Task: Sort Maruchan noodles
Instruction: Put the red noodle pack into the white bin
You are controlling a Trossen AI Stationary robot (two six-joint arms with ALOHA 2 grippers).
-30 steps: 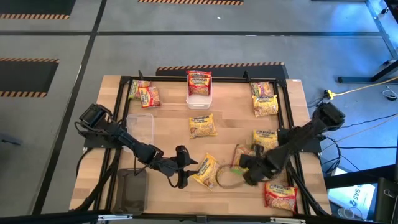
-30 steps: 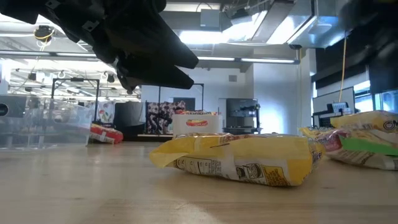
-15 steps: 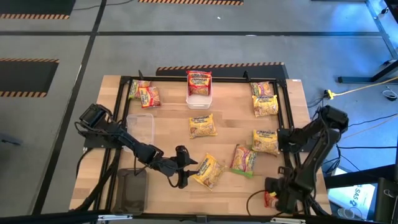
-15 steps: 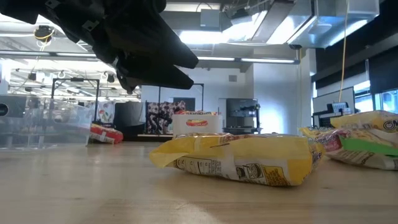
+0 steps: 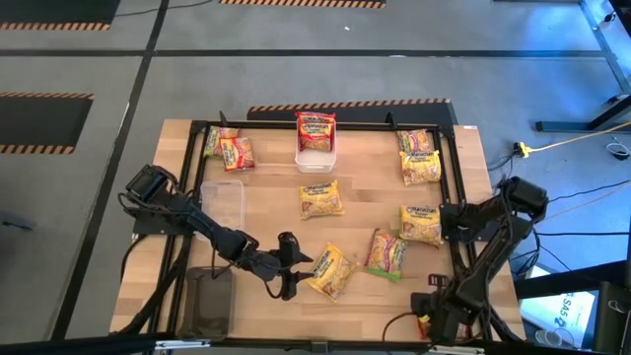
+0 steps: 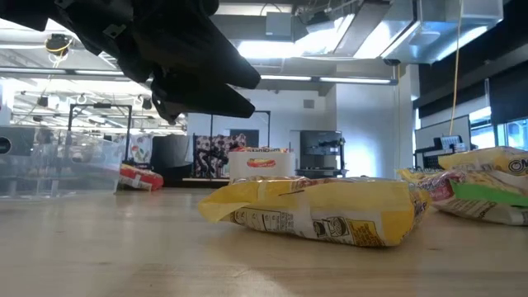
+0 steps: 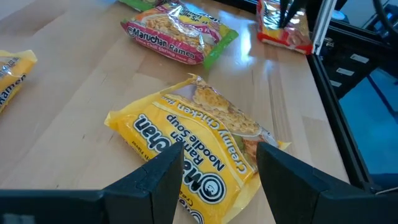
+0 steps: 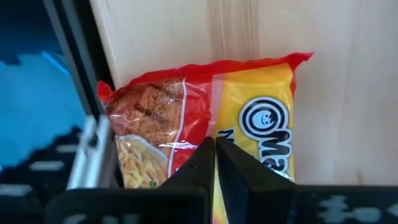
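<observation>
Maruchan noodles [image 5: 321, 200] lie scattered across the table [image 5: 271, 177]. Left gripper [image 7: 214, 165] hovers with fingers apart just above a yellow creamy chicken packet [image 7: 193, 140]. Right gripper [image 8: 214, 155], fingers pressed together, points at a red-banded packet [image 8: 205, 115] by the table's near right corner.

Bare wood [image 5: 271, 212] lies open between the clear bin [image 5: 225, 202] and central packet [image 5: 321, 199].

Two dark, jointed arms, each tool with two flat black fingers [image 7: 158, 180].
</observation>
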